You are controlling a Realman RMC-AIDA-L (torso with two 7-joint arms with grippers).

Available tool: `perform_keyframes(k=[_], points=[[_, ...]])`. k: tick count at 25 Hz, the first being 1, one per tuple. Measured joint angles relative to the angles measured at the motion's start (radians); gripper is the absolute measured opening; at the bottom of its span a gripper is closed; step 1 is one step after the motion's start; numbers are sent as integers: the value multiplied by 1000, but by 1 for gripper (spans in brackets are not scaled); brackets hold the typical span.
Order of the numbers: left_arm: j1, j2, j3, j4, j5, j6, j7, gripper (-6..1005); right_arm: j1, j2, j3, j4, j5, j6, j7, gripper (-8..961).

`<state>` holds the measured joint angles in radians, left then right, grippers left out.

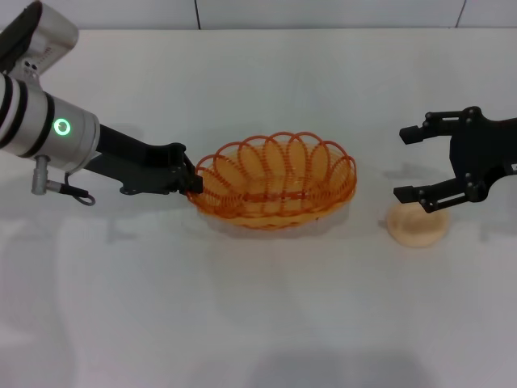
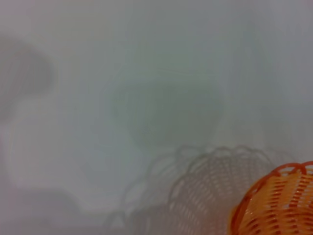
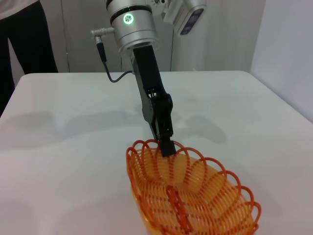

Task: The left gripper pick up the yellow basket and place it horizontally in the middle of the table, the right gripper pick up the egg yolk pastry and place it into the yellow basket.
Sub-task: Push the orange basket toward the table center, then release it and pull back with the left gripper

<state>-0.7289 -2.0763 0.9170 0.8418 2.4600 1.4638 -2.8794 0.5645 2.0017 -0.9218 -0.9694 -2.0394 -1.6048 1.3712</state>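
Two grippers were seen: the left gripper (image 1: pixel 192 183) was clamped on the orange basket's (image 1: pixel 275 182) left rim at mid-counter (image 1: pixel 258 323); the right gripper (image 1: pixel 410 164) was spread wide above the egg yolk pastry (image 1: pixel 417 224).

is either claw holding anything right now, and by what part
The left claw grips the orange basket by the looped rim at its left end. The right claw is open above the pastry, holding nothing.

Looks like a lab or test room: plain white table (image 1: pixel 258 323), bare pale walls (image 3: pixel 283 44) w/ grey panel seams, silver robot arm (image 3: pixel 132 24) w/ green status ring, a dark-clothed person (image 3: pixel 24 39) standing at the table edge.
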Motion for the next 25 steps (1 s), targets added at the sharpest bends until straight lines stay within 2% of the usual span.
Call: perform_keyframes(k=[8,12,20,25], points=[[-7,1,0,0,-2,4,-2,84,0,0,2,0,1,7,1,869],[4,2,-2,4,-10,4,2,240,-1,1,10,0,2,8,0,869],[45,27,-8,57,-42,34,26,554,-2,2,14,0,2,8,5,870],[85,63,-29,128,-129,73,163,739,-2,1,35,0,2,1,22,870]])
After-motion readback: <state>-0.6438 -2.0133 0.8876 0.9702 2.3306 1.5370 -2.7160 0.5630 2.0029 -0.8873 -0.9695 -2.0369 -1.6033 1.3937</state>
